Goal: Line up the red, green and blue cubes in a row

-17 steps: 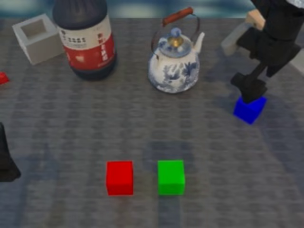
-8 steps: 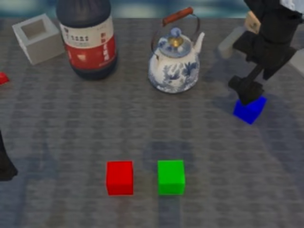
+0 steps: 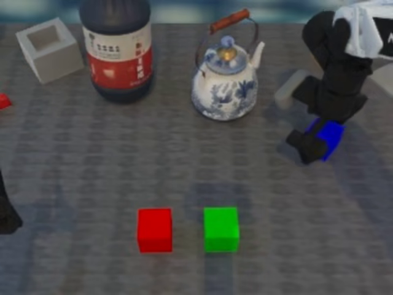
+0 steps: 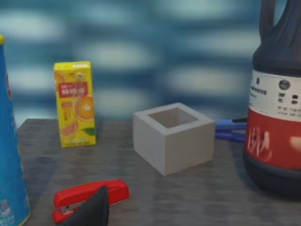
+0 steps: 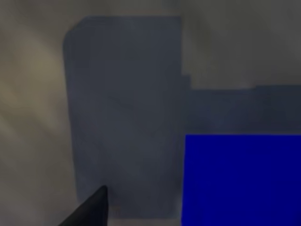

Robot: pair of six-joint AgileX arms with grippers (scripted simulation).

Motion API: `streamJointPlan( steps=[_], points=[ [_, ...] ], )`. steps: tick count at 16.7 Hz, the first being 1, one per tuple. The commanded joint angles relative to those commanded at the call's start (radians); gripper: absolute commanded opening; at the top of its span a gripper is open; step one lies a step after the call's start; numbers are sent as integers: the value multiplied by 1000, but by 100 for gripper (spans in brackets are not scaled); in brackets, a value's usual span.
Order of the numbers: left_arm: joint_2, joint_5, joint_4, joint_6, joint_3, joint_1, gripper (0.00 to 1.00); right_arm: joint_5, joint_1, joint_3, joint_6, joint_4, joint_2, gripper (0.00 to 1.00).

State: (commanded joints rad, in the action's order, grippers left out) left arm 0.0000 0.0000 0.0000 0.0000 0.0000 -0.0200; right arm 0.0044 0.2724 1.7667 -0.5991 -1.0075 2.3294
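Observation:
The red cube (image 3: pixel 154 229) and the green cube (image 3: pixel 221 228) sit side by side near the front of the table with a small gap between them. The blue cube (image 3: pixel 332 136) lies apart at the right, behind them, partly covered by my right arm. My right gripper (image 3: pixel 310 145) is low at the blue cube's left side and open. In the right wrist view one dark fingertip (image 5: pixel 96 205) stands clear of the blue cube (image 5: pixel 242 181), with bare table between them. My left gripper (image 3: pixel 6 215) is parked at the table's left edge.
A dark sauce bottle (image 3: pixel 116 49) and a grey-white hollow box (image 3: pixel 48 49) stand at the back left, and a blue-and-white teapot (image 3: pixel 226 77) at the back middle. A red stapler (image 4: pixel 89 197) and an orange juice carton (image 4: pixel 75 103) lie near the left edge.
My right arm has swung and turned its wrist, and the gripper has dropped from above the blue cube to its left side. The cubes have stayed put, and my left arm has drawn back slightly.

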Motion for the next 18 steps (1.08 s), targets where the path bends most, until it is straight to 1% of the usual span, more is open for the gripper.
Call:
streamJointPlan(
  steps=[4,17,18],
  points=[
    [0,0,0,0,0,0,100,0,0,-2,0,2,1,100],
    [0,0,0,0,0,0,100,0,0,-2,0,2,1,2],
    [0,0,0,0,0,0,100,0,0,-2,0,2,1,0]
  ],
)
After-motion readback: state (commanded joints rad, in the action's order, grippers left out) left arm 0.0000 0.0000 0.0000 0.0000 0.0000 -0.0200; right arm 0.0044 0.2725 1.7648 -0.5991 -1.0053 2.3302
